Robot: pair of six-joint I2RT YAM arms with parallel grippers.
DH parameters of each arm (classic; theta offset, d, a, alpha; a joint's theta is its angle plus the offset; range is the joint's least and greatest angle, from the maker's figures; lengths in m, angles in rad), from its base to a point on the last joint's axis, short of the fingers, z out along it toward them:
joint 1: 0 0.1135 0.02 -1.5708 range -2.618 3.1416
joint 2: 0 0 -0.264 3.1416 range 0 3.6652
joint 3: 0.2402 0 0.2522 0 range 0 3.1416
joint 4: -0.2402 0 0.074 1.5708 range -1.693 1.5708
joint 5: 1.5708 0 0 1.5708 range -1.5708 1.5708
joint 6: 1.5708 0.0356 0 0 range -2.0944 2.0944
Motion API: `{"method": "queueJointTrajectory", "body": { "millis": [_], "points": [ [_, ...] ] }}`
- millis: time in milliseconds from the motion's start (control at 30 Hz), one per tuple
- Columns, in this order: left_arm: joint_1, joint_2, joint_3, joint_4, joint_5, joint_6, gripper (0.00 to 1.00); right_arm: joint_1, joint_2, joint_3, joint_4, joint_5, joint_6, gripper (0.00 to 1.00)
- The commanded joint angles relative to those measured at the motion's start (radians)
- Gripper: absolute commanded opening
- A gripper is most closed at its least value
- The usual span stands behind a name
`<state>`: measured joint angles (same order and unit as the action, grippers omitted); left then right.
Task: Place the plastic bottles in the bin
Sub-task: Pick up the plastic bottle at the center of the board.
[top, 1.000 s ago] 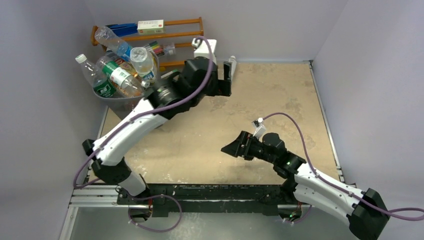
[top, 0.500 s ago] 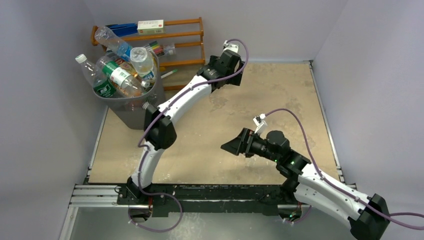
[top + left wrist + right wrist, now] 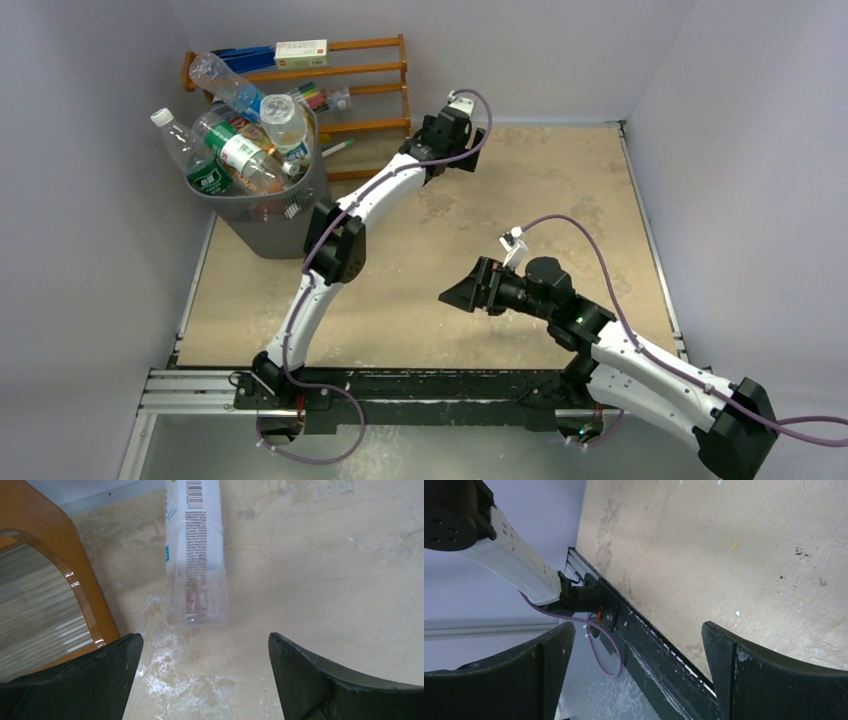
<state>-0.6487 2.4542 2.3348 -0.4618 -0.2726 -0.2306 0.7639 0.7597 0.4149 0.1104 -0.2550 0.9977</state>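
A clear plastic bottle (image 3: 197, 555) with a white barcode label lies on the table by the back wall, next to the wooden rack's foot. My left gripper (image 3: 204, 640) is open and empty, just short of the bottle's base and a little above the table. In the top view my left gripper (image 3: 457, 130) covers that bottle. The grey bin (image 3: 262, 222) stands at the back left, heaped with several bottles (image 3: 240, 150) above its rim. My right gripper (image 3: 452, 295) is open and empty over the table's middle, also in its wrist view (image 3: 638, 627).
The orange wooden rack (image 3: 370, 70) with markers and boxes stands against the back wall, its side panel (image 3: 75, 580) close to my left finger. A green marker (image 3: 338, 148) lies by the rack. Walls enclose the table on three sides.
My left arm has swung away from beside the bin, stretched out and come down at the bottle by the back wall. The right arm has barely moved.
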Motion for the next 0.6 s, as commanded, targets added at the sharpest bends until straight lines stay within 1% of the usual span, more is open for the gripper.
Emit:
{"method": "queueJointTrajectory", "body": {
  "millis": [0,133,433,567],
  "points": [
    [0.014,0.039,-0.013,0.135,0.010,0.058,0.97,0.002,0.015,0.037,0.041,-0.032,-0.017,1.00],
    [0.030,0.077,-0.019,0.176,0.012,0.052,0.97,0.002,0.043,0.032,0.061,-0.047,-0.005,1.00],
    [0.056,0.141,-0.022,0.207,0.081,0.015,0.95,0.002,0.125,0.058,0.105,-0.028,0.003,1.00],
    [0.061,0.148,-0.029,0.214,0.086,0.015,0.90,0.002,0.165,0.043,0.188,-0.016,0.030,1.00]
  ]
}}
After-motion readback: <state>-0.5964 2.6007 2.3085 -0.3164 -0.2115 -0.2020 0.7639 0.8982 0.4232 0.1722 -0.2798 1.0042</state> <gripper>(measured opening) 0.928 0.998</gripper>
